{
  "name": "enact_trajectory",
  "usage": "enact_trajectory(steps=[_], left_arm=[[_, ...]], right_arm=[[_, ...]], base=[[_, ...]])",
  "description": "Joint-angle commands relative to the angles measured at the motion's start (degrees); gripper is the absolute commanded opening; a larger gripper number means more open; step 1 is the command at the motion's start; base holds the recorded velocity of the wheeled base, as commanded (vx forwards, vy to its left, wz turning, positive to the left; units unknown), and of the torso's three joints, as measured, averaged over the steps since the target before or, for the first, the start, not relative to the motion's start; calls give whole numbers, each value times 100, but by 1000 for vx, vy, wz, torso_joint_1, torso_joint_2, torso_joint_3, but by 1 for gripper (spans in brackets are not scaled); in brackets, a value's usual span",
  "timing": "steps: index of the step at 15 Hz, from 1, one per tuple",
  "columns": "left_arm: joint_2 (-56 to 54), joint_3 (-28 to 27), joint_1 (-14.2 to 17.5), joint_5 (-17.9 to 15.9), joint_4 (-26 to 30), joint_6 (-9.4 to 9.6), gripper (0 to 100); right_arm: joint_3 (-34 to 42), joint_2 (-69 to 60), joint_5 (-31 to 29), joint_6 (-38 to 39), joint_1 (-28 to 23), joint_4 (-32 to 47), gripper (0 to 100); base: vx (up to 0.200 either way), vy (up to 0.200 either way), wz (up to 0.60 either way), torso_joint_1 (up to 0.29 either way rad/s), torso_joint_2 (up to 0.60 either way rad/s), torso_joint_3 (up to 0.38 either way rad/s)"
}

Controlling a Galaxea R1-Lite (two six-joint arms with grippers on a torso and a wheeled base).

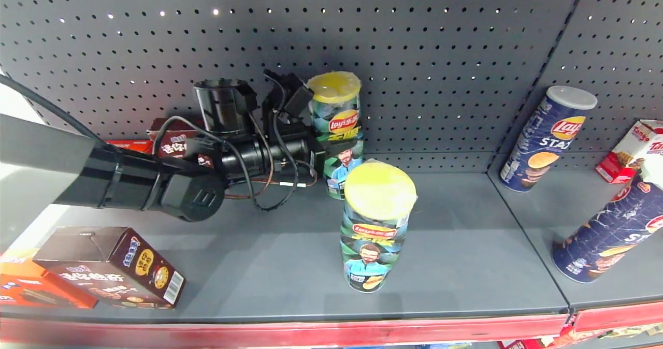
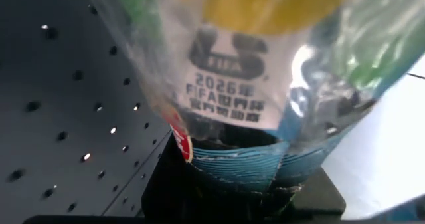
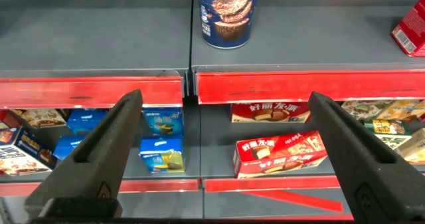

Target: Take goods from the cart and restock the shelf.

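Left gripper (image 1: 333,149) is clamped mid-body on the rear chip can (image 1: 335,113), probably light, crushable and slick cardboard, while the right gripper (image 3: 226,98) just gapes open.

yellow-topped chip can (image 2: 252,104), glossy wrap, close against camera | perforated back panel (image 2: 60,117) beside it

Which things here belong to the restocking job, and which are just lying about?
Job: left gripper, the rear yellow-lidded can it grips, front yellow-lidded can, shelf.
Lying about: leaning blue can, brown box, orange box, red box.
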Motion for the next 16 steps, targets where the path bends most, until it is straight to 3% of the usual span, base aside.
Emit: enact_trajectory(steps=[1, 2, 5, 8, 9, 13, 16], left_arm=[[270, -76, -19, -1, -43, -3, 0], [340, -94, -19, -1, -60, 14, 0], [516, -120, -10, 8, -122, 322, 0], [657, -208, -10, 17, -130, 410, 0], [683, -217, -10, 25, -130, 410, 100], [560, -243, -10, 61, -51, 339, 100], [59, 91, 34, 113, 230, 339, 100]], right_arm=[[0, 10, 0, -3, 0, 0, 100], [0, 10, 0, -3, 0, 0, 100], [0, 10, 0, -3, 0, 0, 100], [0, 10, 0, -3, 0, 0, 100], [0, 10, 0, -3, 0, 0, 100], [0, 10, 0, -3, 0, 0, 100], [0, 10, 0, -3, 0, 0, 100]], base=[[0, 0, 0, 0, 0, 0], [0, 0, 0, 0, 0, 0], [0, 0, 0, 0, 0, 0], [0, 0, 0, 0, 0, 0], [0, 0, 0, 0, 0, 0], [0, 0, 0, 0, 0, 0], [0, 0, 0, 0, 0, 0]])
